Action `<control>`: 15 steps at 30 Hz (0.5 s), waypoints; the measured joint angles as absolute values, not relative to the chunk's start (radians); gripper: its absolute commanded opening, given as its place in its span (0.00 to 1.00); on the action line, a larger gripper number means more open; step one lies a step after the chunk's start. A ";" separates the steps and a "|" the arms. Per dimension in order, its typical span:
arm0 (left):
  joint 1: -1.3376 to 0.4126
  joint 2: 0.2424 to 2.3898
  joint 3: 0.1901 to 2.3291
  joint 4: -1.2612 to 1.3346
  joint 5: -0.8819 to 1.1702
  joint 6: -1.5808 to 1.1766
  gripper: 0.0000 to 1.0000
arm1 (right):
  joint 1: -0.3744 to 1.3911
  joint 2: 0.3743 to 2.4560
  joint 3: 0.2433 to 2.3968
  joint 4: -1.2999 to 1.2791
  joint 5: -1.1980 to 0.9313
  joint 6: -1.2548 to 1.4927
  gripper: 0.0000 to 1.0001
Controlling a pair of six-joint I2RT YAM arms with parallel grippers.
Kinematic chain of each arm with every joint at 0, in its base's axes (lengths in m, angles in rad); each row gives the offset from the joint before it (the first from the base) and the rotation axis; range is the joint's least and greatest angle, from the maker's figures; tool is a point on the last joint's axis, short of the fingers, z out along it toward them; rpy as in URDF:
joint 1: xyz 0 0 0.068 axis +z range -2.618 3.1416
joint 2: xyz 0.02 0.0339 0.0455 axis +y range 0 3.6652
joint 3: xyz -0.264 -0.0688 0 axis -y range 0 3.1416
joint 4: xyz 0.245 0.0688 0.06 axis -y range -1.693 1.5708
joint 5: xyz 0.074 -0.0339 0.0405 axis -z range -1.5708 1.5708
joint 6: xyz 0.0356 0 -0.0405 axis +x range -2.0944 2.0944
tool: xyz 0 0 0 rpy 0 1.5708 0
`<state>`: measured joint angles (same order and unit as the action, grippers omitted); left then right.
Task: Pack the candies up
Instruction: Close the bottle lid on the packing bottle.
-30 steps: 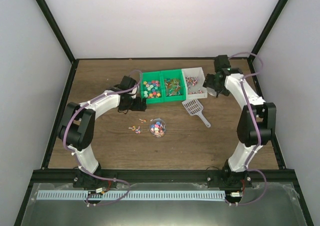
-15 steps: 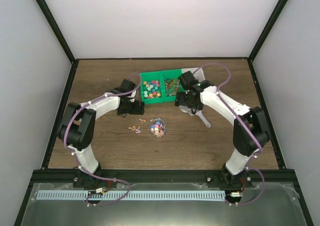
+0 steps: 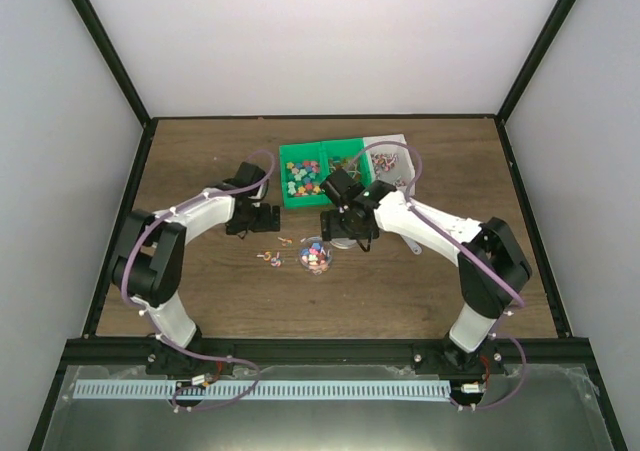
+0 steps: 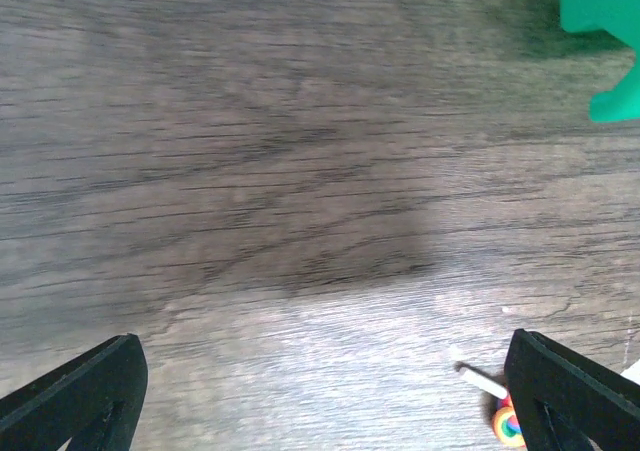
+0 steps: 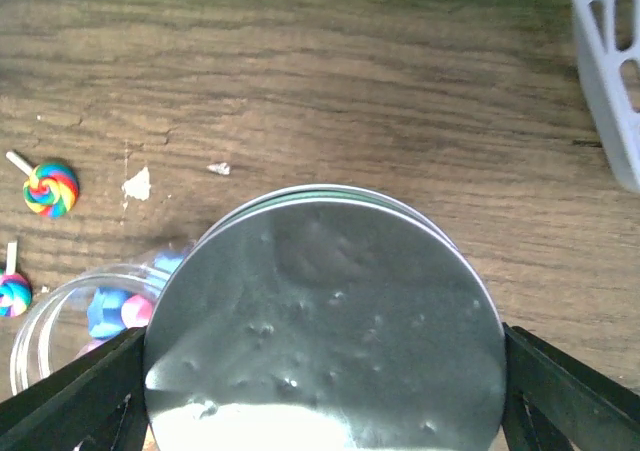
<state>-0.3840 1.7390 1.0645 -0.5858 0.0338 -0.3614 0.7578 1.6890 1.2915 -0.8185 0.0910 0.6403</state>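
So from where we're sitting, the right arm (image 3: 420, 219) is reaching in over the middle of the worktop (image 3: 200, 161). The right jaws are clamped onto the edges of a round silver lid (image 5: 325, 316), one finger (image 5: 70, 411) on each side. The lid hangs right by the little clear jar (image 5: 22, 336) and overlaps its right part in the wrist view, but we can't tell if the two actually touch. The candies (image 3: 316, 258) are spread around a bit. There's a small pile of blue and pink ones in that jar, a bunch more in the green bin (image 3: 284, 176) at the back, and a few swirly lollipops (image 5: 50, 188) lying loose on the wood just left of the jar. The grey scoop (image 5: 612, 81) lies on the worktop off to the right of the lid. Over on the other side, the left arm (image 3: 200, 209) is down low near the front-left corner of the green bin. The left jaws are spread wide with only bare wood between them, and one lollipop pokes in beside the right-hand finger (image 4: 570, 401). A white bin (image 3: 392, 156) sits next to the green one, and it holds a heap of small lollipops.
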 measured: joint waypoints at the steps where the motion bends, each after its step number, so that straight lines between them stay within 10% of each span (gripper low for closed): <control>1: -0.380 1.732 1.065 -0.593 0.027 -0.366 1.00 | 0.767 1.689 1.288 -0.820 0.090 0.640 0.88; 15: -0.336 1.655 0.966 -0.600 0.044 -0.366 1.00 | 0.873 1.746 1.371 -0.877 0.121 0.712 0.87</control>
<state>-0.3359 1.6554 0.9657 -0.5999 0.0444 -0.3656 0.8730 1.7462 1.3712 -0.8772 0.1215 0.7124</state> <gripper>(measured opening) 0.999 0.887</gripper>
